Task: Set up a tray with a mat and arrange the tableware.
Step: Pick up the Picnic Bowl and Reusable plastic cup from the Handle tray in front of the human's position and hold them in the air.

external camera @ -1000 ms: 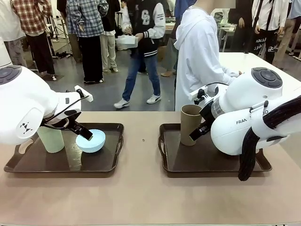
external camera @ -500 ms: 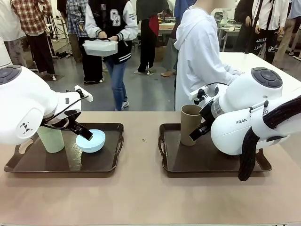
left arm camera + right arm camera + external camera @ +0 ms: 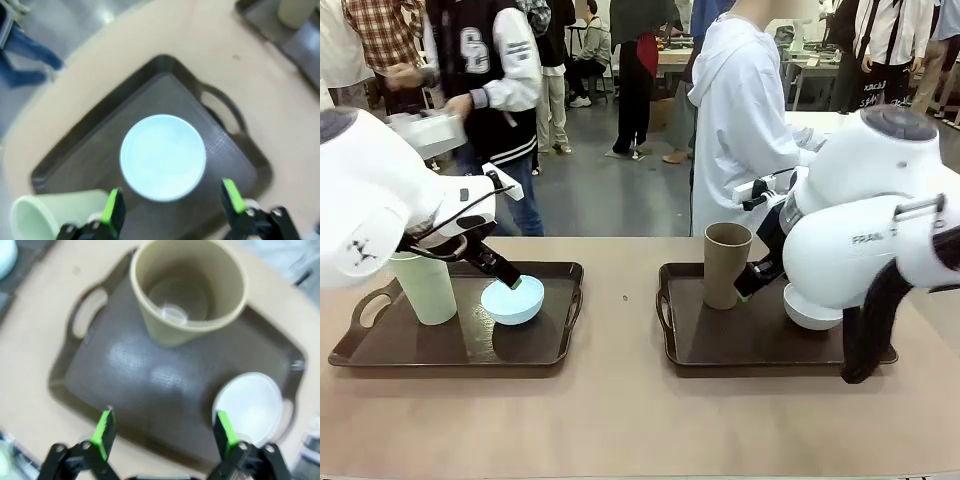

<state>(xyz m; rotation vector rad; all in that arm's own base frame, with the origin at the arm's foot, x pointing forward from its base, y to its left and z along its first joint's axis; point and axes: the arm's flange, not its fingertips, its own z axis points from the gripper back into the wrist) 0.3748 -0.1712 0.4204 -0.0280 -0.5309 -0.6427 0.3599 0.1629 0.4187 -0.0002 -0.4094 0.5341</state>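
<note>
A light blue bowl and a pale green cup stand in the left tray. My left gripper hovers open just above the bowl, its green pads wide apart and the green cup beside one of them. The right tray holds a brown cup and a whitish bowl. My right gripper hangs open over that tray's dark textured floor, between the brown cup and the whitish bowl. Whether that floor is a mat I cannot tell.
A person in a white hoodie stands at the far side of the table, behind the right tray. Bare tan tabletop lies between and in front of the trays. Other people walk in the background.
Both arms have lifted and drawn back a little. The right arm's rise has uncovered the whitish bowl in the right tray. Both grippers stay open.
</note>
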